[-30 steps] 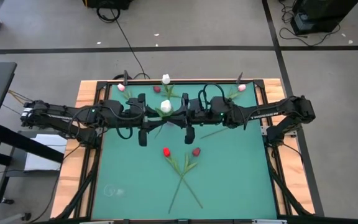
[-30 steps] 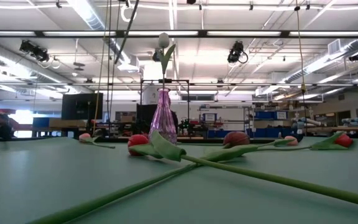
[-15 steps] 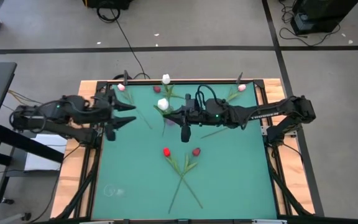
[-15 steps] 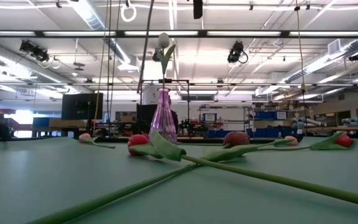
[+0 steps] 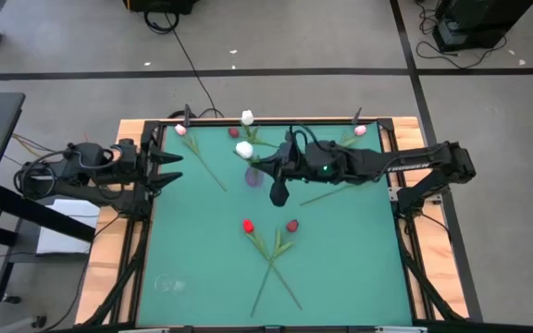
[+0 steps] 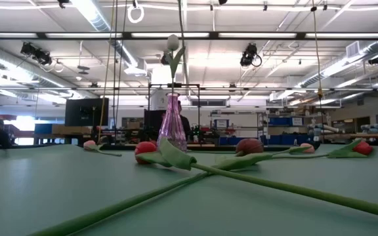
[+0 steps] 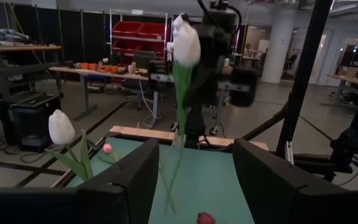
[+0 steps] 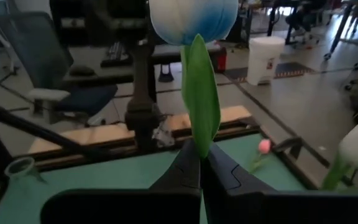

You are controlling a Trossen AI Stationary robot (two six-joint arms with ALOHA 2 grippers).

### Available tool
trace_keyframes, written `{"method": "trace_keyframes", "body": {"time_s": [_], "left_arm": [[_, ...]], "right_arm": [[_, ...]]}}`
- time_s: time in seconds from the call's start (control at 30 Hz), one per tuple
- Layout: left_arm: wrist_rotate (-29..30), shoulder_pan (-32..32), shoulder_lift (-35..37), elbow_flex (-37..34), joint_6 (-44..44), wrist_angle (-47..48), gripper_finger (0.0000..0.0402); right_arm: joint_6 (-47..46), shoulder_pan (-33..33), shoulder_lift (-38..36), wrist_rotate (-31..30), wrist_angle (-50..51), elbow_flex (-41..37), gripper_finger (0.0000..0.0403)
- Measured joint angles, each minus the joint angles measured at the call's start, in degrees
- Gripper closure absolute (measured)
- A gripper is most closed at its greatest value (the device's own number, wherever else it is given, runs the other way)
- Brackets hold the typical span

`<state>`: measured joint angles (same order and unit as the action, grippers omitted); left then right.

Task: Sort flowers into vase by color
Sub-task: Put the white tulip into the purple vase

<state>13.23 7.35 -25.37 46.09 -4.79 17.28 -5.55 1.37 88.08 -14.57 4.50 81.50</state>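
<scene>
Right now my right gripper [image 5: 268, 167] pinches 1 white tulip [image 5: 244, 150] upright, while my left gripper [image 5: 172, 168] sits wide apart at the table's [image 5: 340, 259] left edge.

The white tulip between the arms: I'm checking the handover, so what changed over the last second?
The left gripper let go and drew back to the table's left edge, fingers open. The right gripper stays shut on the white tulip, carrying it slightly toward the far edge. The crossed red tulips and the vase stayed put.

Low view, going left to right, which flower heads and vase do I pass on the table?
Small pink tulip bud → bright red tulip head → purple glass vase → dark red tulip head → pink bud → red tulip head.
</scene>
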Motion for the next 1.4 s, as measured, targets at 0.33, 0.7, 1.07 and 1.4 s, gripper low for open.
{"method": "trace_keyframes", "body": {"time_s": [0.33,0.7,1.07,1.4], "left_arm": [[0.0,0.0,-0.1,0.0,0.0,0.1,0.0189],[0.0,0.0,-0.1,0.0,-0.1,0.1,0.0189],[0.0,0.0,-0.1,0.0,-0.4,0.1,0.0189],[0.0,0.0,-0.1,0.0,-0.6,0.2,0.0189]], "right_arm": [[1.7,-8.7,0.1,5.7,-3.0,2.0,0.0400],[2.6,-14.0,0.1,18.2,-5.6,2.0,0.0400],[5.4,-16.5,1.7,21.0,-5.7,2.0,0.0399],[4.0,-16.9,2.9,22.2,-7.2,2.0,0.0398]]}}
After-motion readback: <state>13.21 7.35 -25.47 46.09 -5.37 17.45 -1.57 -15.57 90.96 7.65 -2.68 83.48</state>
